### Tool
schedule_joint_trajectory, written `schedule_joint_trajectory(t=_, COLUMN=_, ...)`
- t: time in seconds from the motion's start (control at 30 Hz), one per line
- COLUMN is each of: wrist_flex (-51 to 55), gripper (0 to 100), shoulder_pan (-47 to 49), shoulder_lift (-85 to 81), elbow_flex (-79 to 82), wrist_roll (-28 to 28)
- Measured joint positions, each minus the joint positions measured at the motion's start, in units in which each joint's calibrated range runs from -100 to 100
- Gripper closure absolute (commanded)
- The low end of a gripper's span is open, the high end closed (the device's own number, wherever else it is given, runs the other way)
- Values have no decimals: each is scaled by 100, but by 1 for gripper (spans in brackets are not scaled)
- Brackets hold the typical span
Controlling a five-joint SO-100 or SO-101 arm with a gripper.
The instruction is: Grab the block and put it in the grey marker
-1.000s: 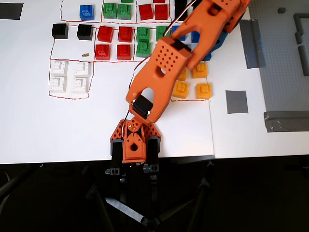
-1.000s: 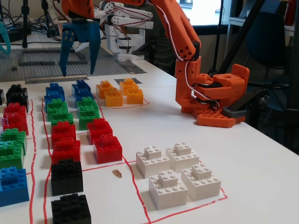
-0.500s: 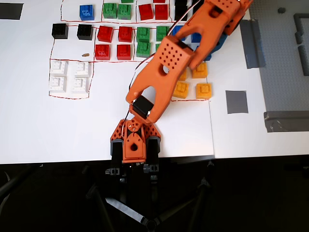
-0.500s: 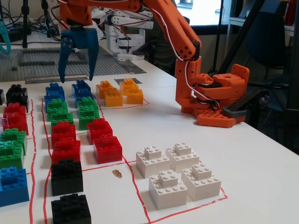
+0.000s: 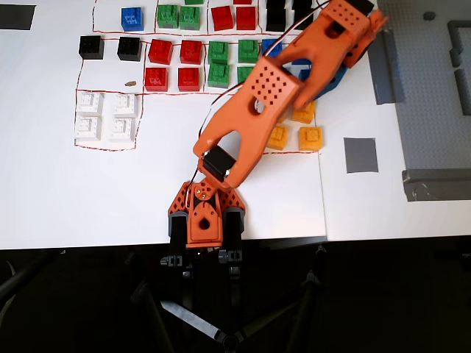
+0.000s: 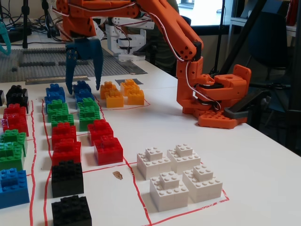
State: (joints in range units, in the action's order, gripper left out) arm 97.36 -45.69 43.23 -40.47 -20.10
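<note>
Several blue bricks stand at the far end of the brick rows in the fixed view. My gripper (image 6: 83, 87), with blue fingers, points straight down and is open. Its fingertips stand on either side of one blue block (image 6: 83, 89), low around it, and another blue brick (image 6: 55, 90) sits just to its left. In the overhead view the orange arm hides most of the gripper (image 5: 298, 68), and only a corner of a blue brick (image 5: 273, 48) shows beside it. A lone blue brick (image 5: 132, 18) sits far off at the top left. The grey marker (image 5: 360, 154) is a flat square patch right of the yellow bricks, and it also shows in the fixed view (image 6: 130, 81).
Rows of red (image 5: 160, 51), green (image 5: 218, 53), black (image 5: 91, 46), white (image 5: 88, 118) and yellow bricks (image 5: 310, 137) fill the white sheet. Long grey tape strips (image 5: 434, 184) and a grey baseplate (image 5: 434, 88) lie right of the marker. The arm's base (image 5: 197, 217) stands at the front edge.
</note>
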Motion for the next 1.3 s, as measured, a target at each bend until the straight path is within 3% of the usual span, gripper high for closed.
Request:
schedule_joint_trajectory(t=0.5, wrist_flex=-48, gripper=76, shoulder_pan=9, shoulder_lift=-9, elbow_flex=18, wrist_roll=34)
schedule_joint_trajectory(t=0.63, wrist_flex=-168, gripper=83, shoulder_pan=9, shoulder_lift=-17, elbow_flex=189, wrist_roll=98)
schedule_joint_trajectory(t=0.7, wrist_flex=-208, gripper=98, shoulder_pan=9, shoulder_lift=-26, elbow_flex=288, wrist_roll=142)
schedule_joint_trajectory(t=0.73, wrist_flex=-232, gripper=100, shoulder_pan=18, shoulder_lift=-26, elbow_flex=288, wrist_roll=181)
schedule_joint_trajectory(t=1.3, wrist_flex=-264, gripper=100, shoulder_pan=257, shoulder_lift=-131, elbow_flex=306, wrist_roll=430)
